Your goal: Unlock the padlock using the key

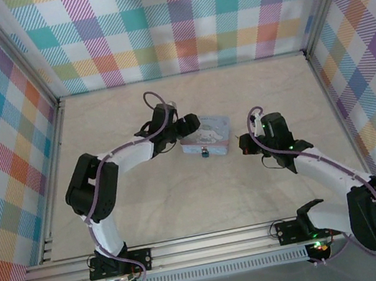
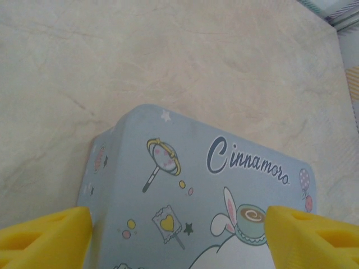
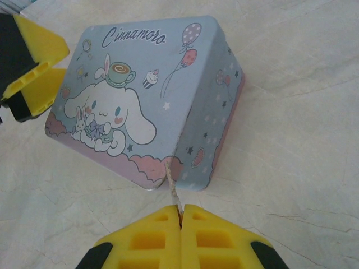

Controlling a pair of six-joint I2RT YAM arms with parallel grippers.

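Three plaid walls [image 1: 174, 19] ring the marbled table [image 1: 184, 199]; left pincer [image 2: 178, 224] apart, right pincer [image 3: 180, 216] clamping key [image 3: 174, 193].

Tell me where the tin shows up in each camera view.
Top external: tin at centre, between the arms.
Left wrist: tin lower centre, lid facing camera.
Right wrist: tin upper centre, corner toward camera.
Shared landmark: left gripper next to the tin.

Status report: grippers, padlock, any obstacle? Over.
Left gripper open, over tin's left end. Right gripper shut on key, tip near tin's corner. Padlock at tin's front, key not in it. No obstacle seen.
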